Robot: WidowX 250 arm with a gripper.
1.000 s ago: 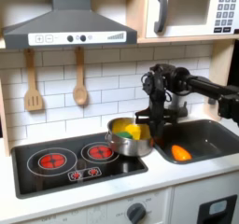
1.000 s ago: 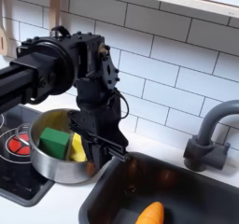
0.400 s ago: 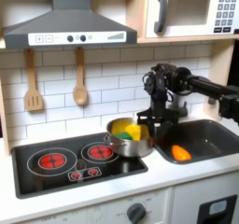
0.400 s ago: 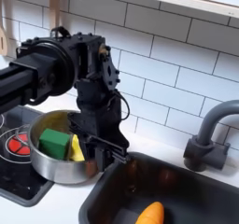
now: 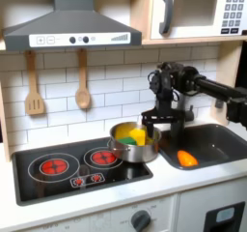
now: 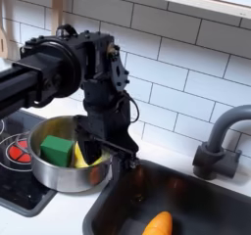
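Currently, the black gripper (image 6: 98, 151) is held at the round silver pot's (image 6: 49, 176) rim; the jaws are open. Steady vertical clearance from the rim is advised.

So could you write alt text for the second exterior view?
A black robot arm's claw hangs at the rim of a metal pot holding green and yellow toys, on a toy kitchen counter. An orange carrot lies in the sink.

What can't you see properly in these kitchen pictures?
- Pot: the yellow thing inside is partly behind the green block.
- Carrot: cut off by the second exterior view's bottom edge.
- Microwave buttons: too small in the first exterior view.
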